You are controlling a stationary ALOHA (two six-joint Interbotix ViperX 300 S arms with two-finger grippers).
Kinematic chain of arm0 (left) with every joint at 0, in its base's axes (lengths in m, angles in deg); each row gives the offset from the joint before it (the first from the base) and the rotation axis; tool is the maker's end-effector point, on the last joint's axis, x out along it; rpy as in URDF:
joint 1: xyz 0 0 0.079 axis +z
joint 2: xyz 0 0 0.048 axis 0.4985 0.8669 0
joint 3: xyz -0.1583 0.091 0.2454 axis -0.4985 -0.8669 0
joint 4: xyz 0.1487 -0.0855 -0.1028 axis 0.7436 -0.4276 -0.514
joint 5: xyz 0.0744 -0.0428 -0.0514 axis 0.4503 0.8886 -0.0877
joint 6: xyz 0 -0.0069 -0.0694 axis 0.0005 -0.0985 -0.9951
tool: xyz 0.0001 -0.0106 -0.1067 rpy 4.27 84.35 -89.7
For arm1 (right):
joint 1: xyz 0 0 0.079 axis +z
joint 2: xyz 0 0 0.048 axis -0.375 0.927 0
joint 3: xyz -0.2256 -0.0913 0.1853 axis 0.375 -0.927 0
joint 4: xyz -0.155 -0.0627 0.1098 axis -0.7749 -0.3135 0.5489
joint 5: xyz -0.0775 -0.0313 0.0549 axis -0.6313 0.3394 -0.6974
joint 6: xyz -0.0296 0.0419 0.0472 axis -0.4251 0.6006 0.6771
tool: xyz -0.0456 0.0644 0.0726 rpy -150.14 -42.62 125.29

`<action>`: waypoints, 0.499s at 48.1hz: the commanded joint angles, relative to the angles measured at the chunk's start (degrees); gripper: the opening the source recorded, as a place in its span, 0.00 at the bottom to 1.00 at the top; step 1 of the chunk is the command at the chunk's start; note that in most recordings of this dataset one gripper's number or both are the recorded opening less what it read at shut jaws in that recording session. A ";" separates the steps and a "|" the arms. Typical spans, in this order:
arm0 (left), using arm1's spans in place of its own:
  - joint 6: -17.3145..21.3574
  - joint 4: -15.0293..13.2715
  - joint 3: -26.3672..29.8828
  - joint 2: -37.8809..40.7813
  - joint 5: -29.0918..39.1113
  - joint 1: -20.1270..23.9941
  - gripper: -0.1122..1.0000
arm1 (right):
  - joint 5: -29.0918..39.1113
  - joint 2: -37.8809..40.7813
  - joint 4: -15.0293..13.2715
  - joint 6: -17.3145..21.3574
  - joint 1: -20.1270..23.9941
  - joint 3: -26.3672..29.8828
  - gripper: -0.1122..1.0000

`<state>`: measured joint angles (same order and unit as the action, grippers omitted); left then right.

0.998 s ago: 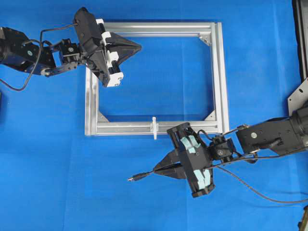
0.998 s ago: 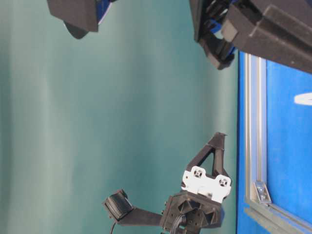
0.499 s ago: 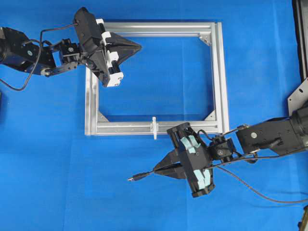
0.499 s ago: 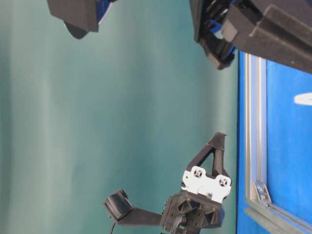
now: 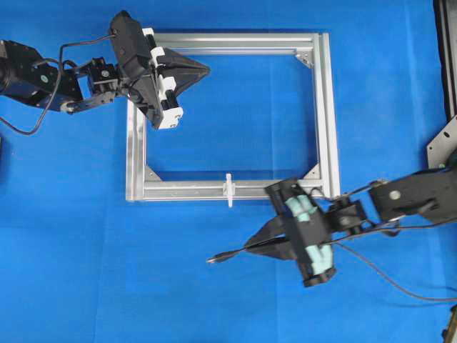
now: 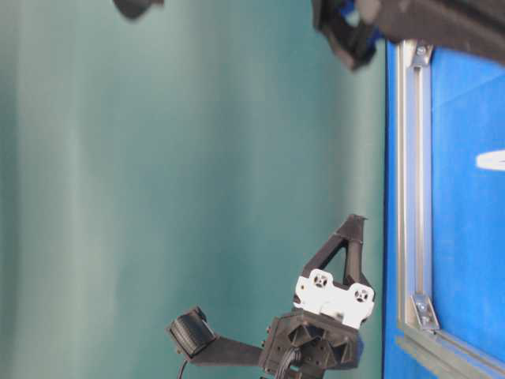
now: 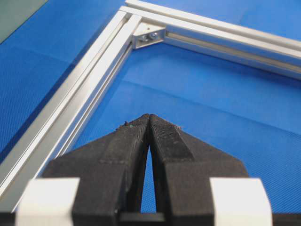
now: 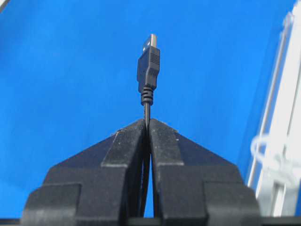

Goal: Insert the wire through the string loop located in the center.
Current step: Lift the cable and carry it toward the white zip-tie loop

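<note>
The wire (image 5: 371,268) is pinched between the pressed-together fingers of the right gripper (image 5: 251,246), a short way behind its plug (image 8: 148,63). In the right wrist view the plug stands straight out ahead of the fingertips, its metal end free and pointing away. In the overhead view the plug tip (image 5: 213,259) hangs over the blue cloth (image 5: 86,271), outside the frame (image 5: 325,107) and on the near side of its lower rail. The rest of the wire trails off from the gripper toward the right edge of that view.

The loop (image 5: 229,189) stands across the lower rail, about midway along it. It is seen in the right wrist view as a pale, blurred ring (image 8: 273,157) at the right edge, beside the rail and well off the plug's line. The plug and loop are apart; nothing is threaded yet.

The left gripper (image 5: 203,70) is held over the upper left corner of the frame, its fingers closed on nothing, as the left wrist view shows. No part in the threading is taken by it at this moment.

The step in hand is judged to be the approach: the wire is grasped and carried, and alignment with the loop is not yet made. For the next move the plug would need to be turned toward the rail, so that its axis is brought in line with the loop's opening. It would then be advanced through without the thin loop being pushed flat. The opening looks narrow, so fine aiming is called for.
</note>
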<state>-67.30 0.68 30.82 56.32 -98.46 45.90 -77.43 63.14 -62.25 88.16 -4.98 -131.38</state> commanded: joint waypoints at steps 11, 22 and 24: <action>0.00 0.18 0.35 -1.93 -0.26 0.09 0.10 | -0.09 -8.70 0.26 0.18 0.18 -7.91 0.08; 0.00 0.18 0.35 -1.93 -0.26 0.09 0.10 | 0.26 -11.16 0.35 0.18 0.00 -10.63 0.08; 0.00 0.18 0.35 -1.93 -0.26 0.00 0.10 | 0.35 -11.07 0.35 0.18 0.00 -10.55 0.08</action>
<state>-67.38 0.77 30.82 56.23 -98.46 45.90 -76.90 53.03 -62.08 88.25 -4.98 -142.28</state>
